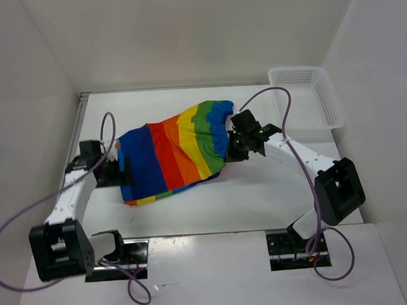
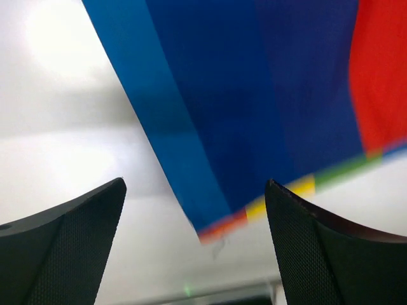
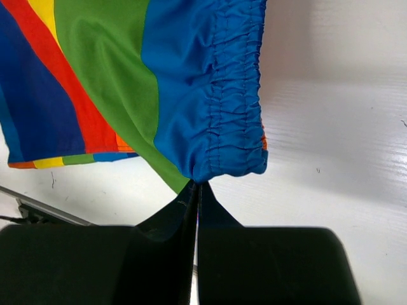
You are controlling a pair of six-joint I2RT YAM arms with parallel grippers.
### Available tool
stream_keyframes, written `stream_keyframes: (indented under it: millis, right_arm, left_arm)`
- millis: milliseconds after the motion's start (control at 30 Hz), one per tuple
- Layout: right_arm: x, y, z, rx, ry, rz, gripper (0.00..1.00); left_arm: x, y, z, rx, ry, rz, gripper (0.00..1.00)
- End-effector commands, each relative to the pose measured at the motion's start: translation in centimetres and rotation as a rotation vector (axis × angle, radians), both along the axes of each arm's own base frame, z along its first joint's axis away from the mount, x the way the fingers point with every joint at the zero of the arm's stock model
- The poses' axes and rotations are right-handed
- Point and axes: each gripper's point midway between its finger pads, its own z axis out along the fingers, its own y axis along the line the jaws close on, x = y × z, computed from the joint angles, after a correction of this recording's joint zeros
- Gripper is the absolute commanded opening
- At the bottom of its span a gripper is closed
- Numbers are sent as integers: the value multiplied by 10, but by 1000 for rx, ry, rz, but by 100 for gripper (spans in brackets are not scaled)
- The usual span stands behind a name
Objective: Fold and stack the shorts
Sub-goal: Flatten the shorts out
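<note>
Shorts (image 1: 173, 157), waistband (image 3: 235, 95) clamped in right jaws; white basket (image 1: 331, 103) well apart

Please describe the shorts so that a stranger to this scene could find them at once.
On the white table, look at the middle. The shorts are there, their gathered blue waistband held by the right pincer. Only they have rainbow stripes; the basket nearby is plain white.

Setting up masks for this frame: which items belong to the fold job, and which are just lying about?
Job: shorts; right end effector, shut on them; left end effector, open at the blue hem.
Lying about: white mesh basket, far right corner.
</note>
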Motion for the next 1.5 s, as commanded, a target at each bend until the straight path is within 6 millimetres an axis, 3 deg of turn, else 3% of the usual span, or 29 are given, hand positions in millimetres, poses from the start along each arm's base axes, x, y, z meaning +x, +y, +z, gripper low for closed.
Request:
stream_keyframes:
  millis: [0, 33, 100, 167, 267, 400, 533, 567, 867, 933, 1133, 1267, 1467]
  right_arm:
    - [7, 3, 15, 33, -58, 12, 0]
    - [7, 3, 15, 33, -58, 12, 0]
    - [7, 3, 15, 33, -58, 12, 0]
    - [8, 1, 17, 27, -73, 14, 0]
    - [10, 3, 21, 31, -81, 14, 0]
    - [10, 3, 21, 31, -81, 14, 0]
    - [13, 4, 18, 23, -77, 22, 0]
    - [13, 4, 18, 23, -77, 22, 0]
    - [11, 6, 11, 23, -56, 40, 0]
    - [13, 7, 14, 23, -68, 47, 0]
    - [14, 5, 14, 16, -71, 42, 0]
    - [14, 5, 14, 16, -71, 42, 0]
    - [13, 6, 11, 15, -63, 55, 0]
  left_arm:
    - [54, 22, 23, 95, -52, 22, 96]
    - [75, 25, 40, 108, -138, 26, 96]
    - [86, 27, 52, 115, -183, 28, 96]
    - [90, 28, 52, 112, -165, 27, 96]
    - [75, 25, 38, 103, -104, 24, 96]
    - [48, 21, 51, 109, -157, 26, 97]
    - [19, 14, 38, 72, -148, 27, 98]
    - [11, 9, 24, 48, -115, 17, 98]
    - [0, -9, 2, -58, -195, -8, 95]
    - [-8, -16, -17, -103, -184, -18, 95]
    - [4, -15, -8, -92, -263, -30, 94]
    - [-14, -21, -10, -109, -229, -31, 94]
    - [-25, -30, -37, -115, -324, -58, 89]
